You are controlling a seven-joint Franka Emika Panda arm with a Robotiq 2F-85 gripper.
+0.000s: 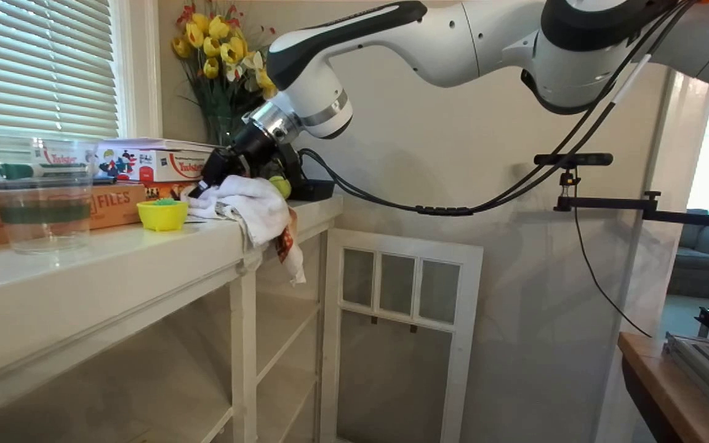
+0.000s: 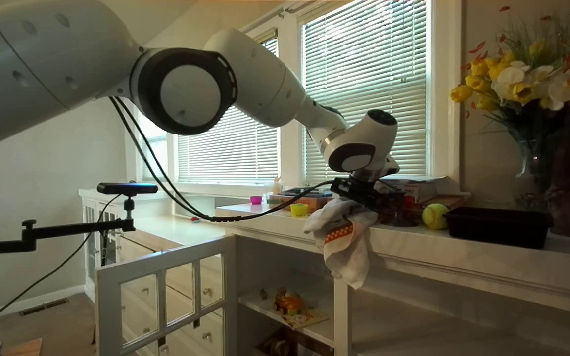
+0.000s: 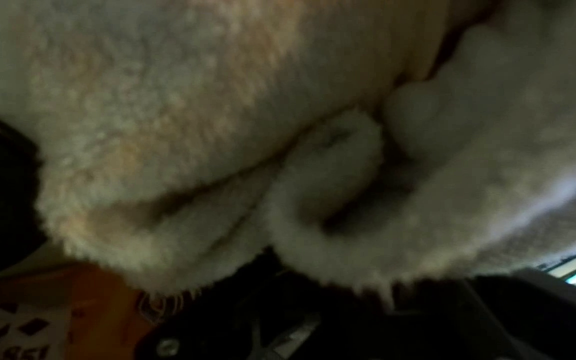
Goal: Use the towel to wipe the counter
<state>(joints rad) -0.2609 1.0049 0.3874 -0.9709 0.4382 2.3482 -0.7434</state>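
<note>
– blinds (image 1: 34, 67) at ten o'clock, a white table (image 1: 114, 261) below, in an exterior view. and the towel (image 1: 259, 212)?
– bunched on the table, one end hanging over the edge towards five o'clock.
– your jaws?
– touching it from eleven; its folds hide their tips, so i can't say whether they're clamped.
– which step?
– keeping hold of it, i'd judge, or starting the wipe.
– next?
– with the towel pinched, sweep low and flat, stopping short of the yellow cup (image 1: 162, 218) at nine.
</note>
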